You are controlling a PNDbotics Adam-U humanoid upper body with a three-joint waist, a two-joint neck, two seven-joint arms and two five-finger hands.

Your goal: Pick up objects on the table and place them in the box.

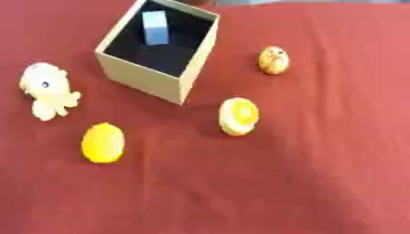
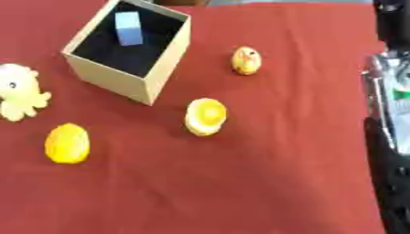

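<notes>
A red cloth-covered table (image 1: 304, 183) is holding an open tan cardboard box (image 1: 148, 78), a light blue block (image 1: 155, 28) leaning inside it. Around the box are lying a pale yellow octopus toy (image 1: 46, 90), a yellow lemon (image 1: 102, 143), a sliced orange half (image 1: 239, 116) and a small orange figure (image 1: 273, 60). One robot hand is showing at the right edge.
</notes>
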